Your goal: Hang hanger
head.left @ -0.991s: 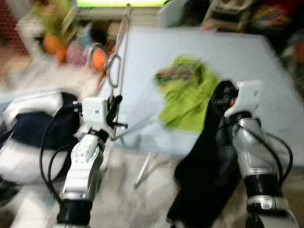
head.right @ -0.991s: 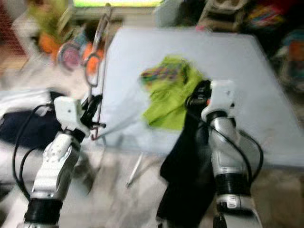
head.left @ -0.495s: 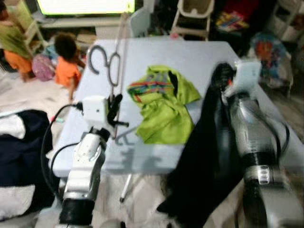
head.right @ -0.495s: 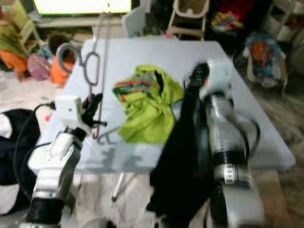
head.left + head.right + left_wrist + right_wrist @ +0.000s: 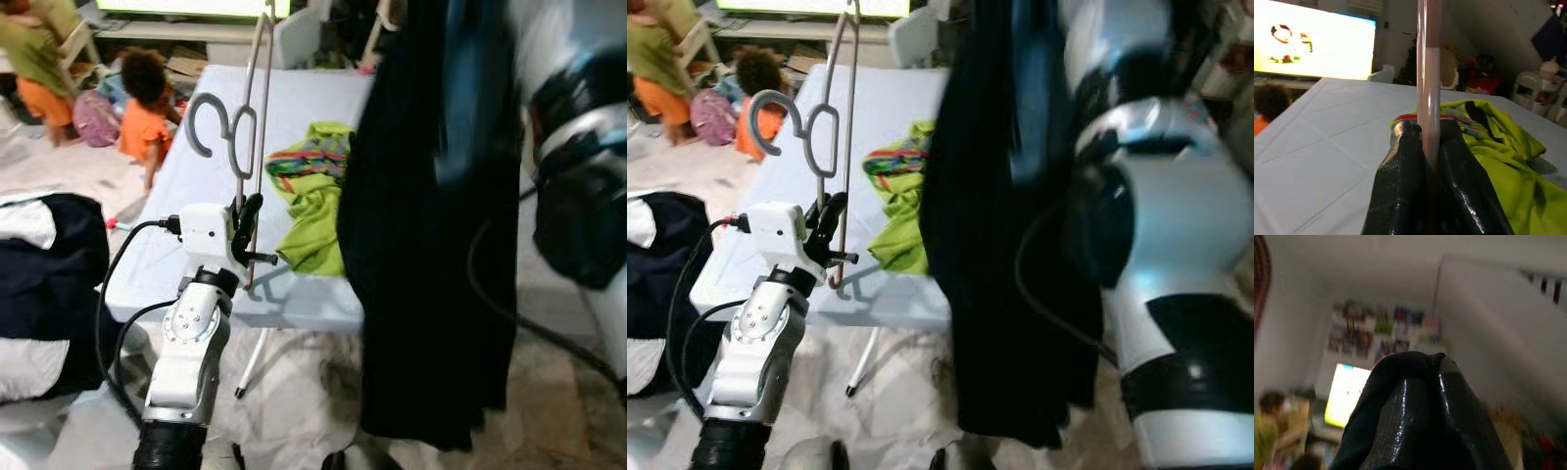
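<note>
A pale pink hanger [image 5: 258,108] with a grey hook [image 5: 204,121] stands upright over the near left part of the light blue table [image 5: 186,264]. My left gripper [image 5: 247,223] is shut on its lower rod, and the left wrist view has the rod [image 5: 1428,73] pinched between the black fingers [image 5: 1400,191]. A long dark garment [image 5: 431,245] hangs down close before the camera from my raised right arm [image 5: 1161,225]. In the right wrist view my right gripper [image 5: 1418,364] is shut and points up toward the ceiling.
A lime green cloth [image 5: 312,201] with a striped patch lies on the table middle. A heap of dark and white clothes [image 5: 39,284] sits at the left. A child in orange [image 5: 145,117] and another person [image 5: 34,59] are to the left of the table, near a bright screen [image 5: 1312,46].
My right arm has lifted the dark garment from beside the table to high in front of the camera. The view has shifted. The left gripper still holds the hanger upright.
</note>
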